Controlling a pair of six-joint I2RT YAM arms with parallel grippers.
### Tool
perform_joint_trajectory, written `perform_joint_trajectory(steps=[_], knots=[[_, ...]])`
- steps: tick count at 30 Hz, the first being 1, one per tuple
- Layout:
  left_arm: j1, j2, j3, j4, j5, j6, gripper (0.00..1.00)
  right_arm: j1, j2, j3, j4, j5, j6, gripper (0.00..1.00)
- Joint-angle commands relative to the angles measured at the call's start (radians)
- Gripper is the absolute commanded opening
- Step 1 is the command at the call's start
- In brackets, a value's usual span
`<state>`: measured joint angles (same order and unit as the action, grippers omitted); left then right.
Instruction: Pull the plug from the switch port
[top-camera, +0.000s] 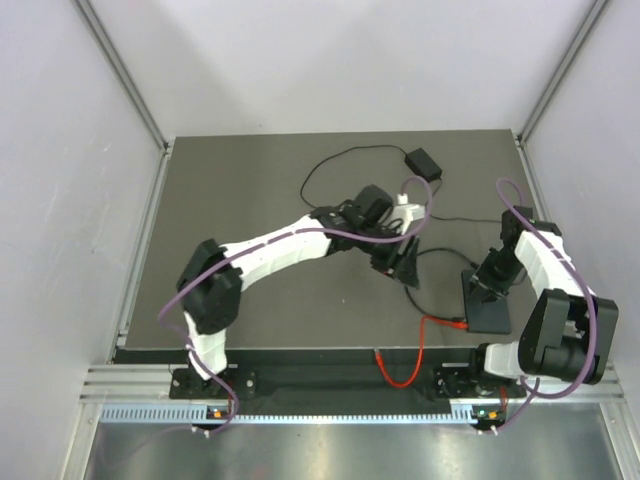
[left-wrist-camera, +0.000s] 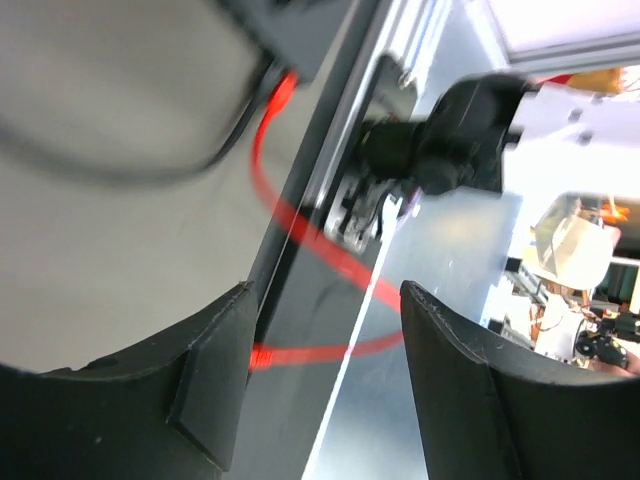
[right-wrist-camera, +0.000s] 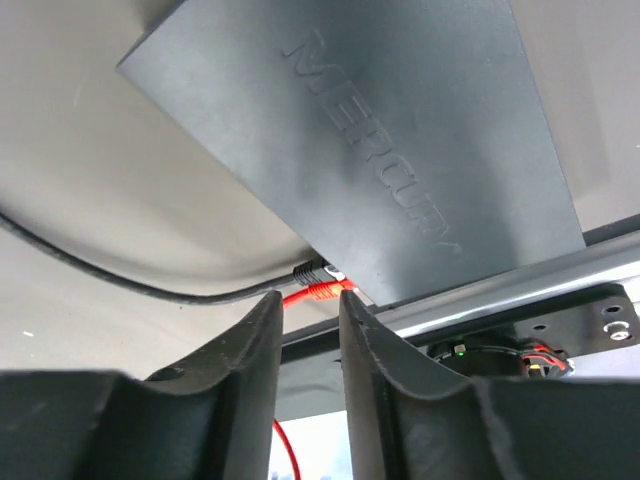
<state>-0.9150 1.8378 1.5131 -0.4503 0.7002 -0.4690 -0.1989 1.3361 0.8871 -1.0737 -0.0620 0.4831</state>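
The switch is a flat matte black box (right-wrist-camera: 400, 150) marked MERCURY, lying at the right near my right arm (top-camera: 492, 312). A red plug (right-wrist-camera: 322, 291) sits in the port on its edge, beside a black plug (right-wrist-camera: 312, 271). From the top view the red plug (top-camera: 458, 322) shows at the box's left near corner. My right gripper (right-wrist-camera: 308, 300) hovers over the box (top-camera: 490, 283), jaws narrowly apart, with the red plug just past the tips and nothing between the pads. My left gripper (left-wrist-camera: 328, 290) is open and empty near the table's middle (top-camera: 403, 262).
The red cable (top-camera: 410, 370) loops off the table's near edge toward the base rail (left-wrist-camera: 300, 215). A small black power brick (top-camera: 423, 160) with thin black cords lies at the back. A white piece (top-camera: 405, 210) sits by the left wrist.
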Motion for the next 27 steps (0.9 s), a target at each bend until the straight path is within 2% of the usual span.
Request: perform_joint_trajectory(steps=[1, 4, 5, 7, 10, 11, 12, 13, 17, 22, 27], knots=[[-0.047, 0.099, 0.099, 0.151, 0.039, -0.059, 0.64, 0.007, 0.021, 0.009, 0.018, 0.031, 0.041, 0.29], [-0.067, 0.178, 0.127, 0.280, 0.031, -0.100, 0.64, -0.002, 0.015, 0.044, 0.006, 0.083, 0.035, 0.28], [-0.067, 0.201, 0.128, 0.368, 0.044, -0.124, 0.63, -0.008, 0.017, 0.052, -0.002, 0.109, 0.028, 0.27], [-0.070, 0.276, 0.172, 0.412, 0.062, -0.184, 0.60, -0.036, 0.020, 0.064, -0.008, 0.125, 0.014, 0.26], [-0.087, 0.362, 0.231, 0.438, 0.062, -0.215, 0.61, -0.063, 0.029, 0.067, 0.006, 0.122, -0.003, 0.21], [-0.093, 0.377, 0.263, 0.441, 0.055, -0.212, 0.63, -0.068, 0.038, 0.067, 0.008, 0.116, -0.018, 0.19], [-0.103, 0.408, 0.280, 0.443, 0.048, -0.212, 0.65, -0.069, 0.043, 0.065, 0.015, 0.114, -0.021, 0.06], [-0.108, 0.420, 0.310, 0.438, 0.041, -0.212, 0.68, -0.074, 0.047, 0.062, 0.020, 0.111, -0.023, 0.01], [-0.130, 0.477, 0.360, 0.414, -0.011, -0.178, 0.70, -0.080, 0.052, 0.033, 0.047, 0.082, -0.015, 0.00], [-0.159, 0.523, 0.369, 0.409, -0.008, -0.157, 0.65, -0.102, 0.044, -0.026, 0.069, 0.099, -0.003, 0.00], [-0.179, 0.544, 0.368, 0.391, -0.041, -0.132, 0.64, -0.108, 0.074, -0.065, 0.110, 0.110, -0.012, 0.00]])
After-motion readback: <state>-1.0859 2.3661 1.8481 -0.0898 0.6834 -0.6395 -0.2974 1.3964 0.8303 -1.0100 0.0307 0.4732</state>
